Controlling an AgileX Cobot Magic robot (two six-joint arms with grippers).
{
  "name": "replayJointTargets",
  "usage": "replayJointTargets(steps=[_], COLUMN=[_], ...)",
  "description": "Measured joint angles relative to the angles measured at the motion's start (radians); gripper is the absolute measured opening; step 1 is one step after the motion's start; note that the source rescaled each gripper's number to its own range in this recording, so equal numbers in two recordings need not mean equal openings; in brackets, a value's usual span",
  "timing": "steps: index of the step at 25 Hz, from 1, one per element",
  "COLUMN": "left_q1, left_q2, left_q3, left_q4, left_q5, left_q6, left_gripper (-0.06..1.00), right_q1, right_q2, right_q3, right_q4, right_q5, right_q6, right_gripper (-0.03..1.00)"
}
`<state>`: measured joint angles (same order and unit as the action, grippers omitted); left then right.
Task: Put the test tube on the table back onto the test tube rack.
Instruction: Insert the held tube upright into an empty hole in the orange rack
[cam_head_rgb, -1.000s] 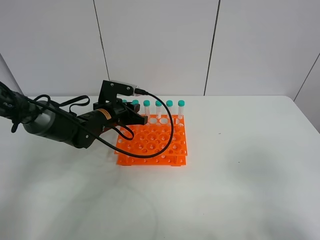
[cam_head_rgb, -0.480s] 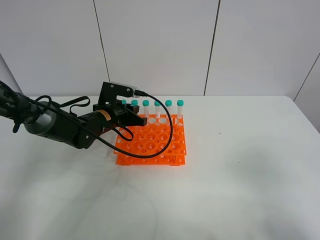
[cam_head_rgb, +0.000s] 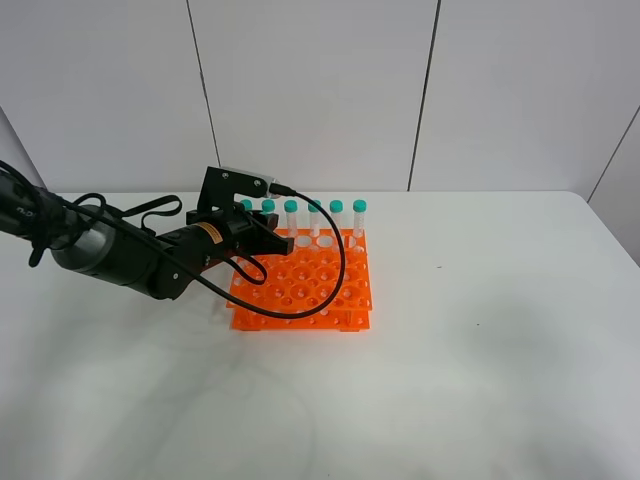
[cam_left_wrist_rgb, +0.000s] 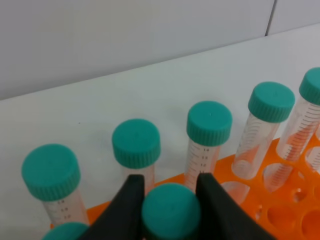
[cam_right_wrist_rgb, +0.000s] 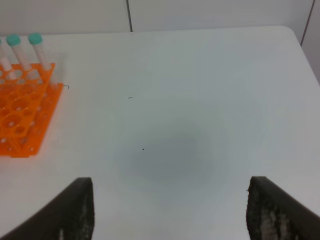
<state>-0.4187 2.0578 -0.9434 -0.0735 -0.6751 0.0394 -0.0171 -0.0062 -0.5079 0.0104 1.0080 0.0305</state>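
Observation:
My left gripper (cam_head_rgb: 272, 241) hovers over the back left part of the orange test tube rack (cam_head_rgb: 312, 288). In the left wrist view its two black fingers (cam_left_wrist_rgb: 131, 200) press against the teal cap of a test tube (cam_left_wrist_rgb: 171, 214), which stands upright in the rack, just in front of the back row. That tube's body is hidden below the cap, and the gripper hides the tube in the exterior view. Several other teal-capped tubes (cam_head_rgb: 313, 216) stand in the rack's back row. My right gripper (cam_right_wrist_rgb: 170, 200) is open and holds nothing above bare table (cam_right_wrist_rgb: 190, 100).
The rack sits left of centre on the white table (cam_head_rgb: 480, 330). A black cable (cam_head_rgb: 340, 262) loops from the left wrist across the rack. The right wrist view shows the rack's right end (cam_right_wrist_rgb: 25, 115) with two tubes (cam_right_wrist_rgb: 37, 50). A panelled white wall stands behind.
The left gripper has moved slightly down over the rack. The rack and its tubes have nudged a little left. The right gripper's opening is unchanged.

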Motion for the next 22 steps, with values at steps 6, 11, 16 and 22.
replayJointTargets(steps=[6,11,16,22], left_q1=[0.0,0.0,0.0,0.0], left_q2=[0.0,0.0,-0.046,-0.171], left_q3=[0.0,0.0,0.0,-0.002], left_q4=[0.0,0.0,0.0,0.0], left_q5=[0.0,0.0,0.022,0.118], left_q6=[0.0,0.0,0.0,0.002], left_gripper=[0.29,0.31,0.31,0.31], right_q1=[0.0,0.0,0.0,0.0], right_q2=[0.0,0.0,0.0,0.0], right_q3=[0.0,0.0,0.0,0.0], right_q4=[0.0,0.0,0.0,0.0], right_q5=[0.0,0.0,0.0,0.0], right_q6=[0.0,0.0,0.0,0.0], right_gripper=[0.79,0.79,0.79,0.79])
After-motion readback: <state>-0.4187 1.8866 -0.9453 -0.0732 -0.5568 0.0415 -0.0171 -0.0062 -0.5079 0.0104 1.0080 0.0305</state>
